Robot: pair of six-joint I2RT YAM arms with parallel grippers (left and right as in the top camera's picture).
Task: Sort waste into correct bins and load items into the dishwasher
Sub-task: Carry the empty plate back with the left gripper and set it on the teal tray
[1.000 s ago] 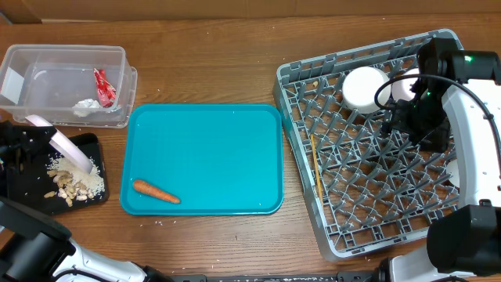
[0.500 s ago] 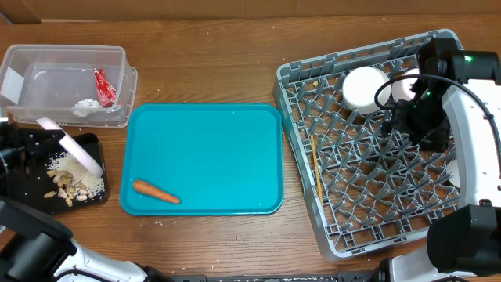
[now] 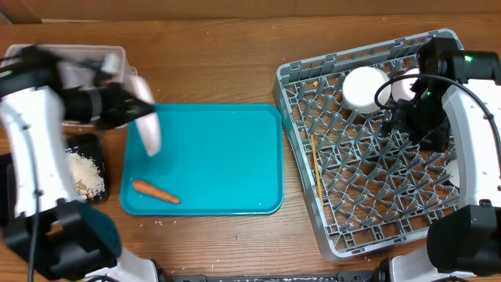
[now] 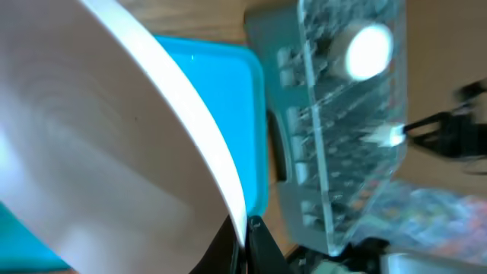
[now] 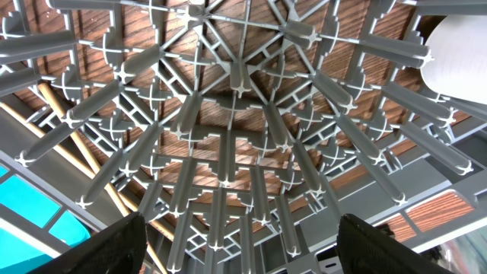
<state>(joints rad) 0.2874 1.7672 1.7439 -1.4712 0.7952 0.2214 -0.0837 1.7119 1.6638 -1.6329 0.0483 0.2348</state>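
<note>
My left gripper (image 3: 131, 105) is shut on the rim of a round white plate (image 3: 147, 127) and holds it tilted above the left end of the teal tray. In the left wrist view the plate (image 4: 114, 137) fills the left side, pinched between the fingers (image 4: 247, 232). An orange carrot (image 3: 155, 190) lies on the teal tray. Beige food bits with white crumbs (image 3: 84, 174) lie in the black tray. My right gripper (image 3: 413, 117) hangs open and empty over the grey dish rack (image 3: 368, 200); its fingers (image 5: 243, 251) are spread wide above the pegs (image 5: 228, 114). A white bowl (image 3: 364, 86) sits in the rack.
The teal serving tray (image 3: 219, 157) lies in the middle. My left arm hides most of the clear tub (image 3: 117, 53) and its contents. Chopsticks (image 3: 315, 168) lie along the rack's left side and also show in the right wrist view (image 5: 68, 122). A second white dish (image 3: 403, 82) sits beside the bowl.
My left arm has swung up and to the right, carrying the plate from over the black tray to over the teal tray's left end. The right arm has not moved.
</note>
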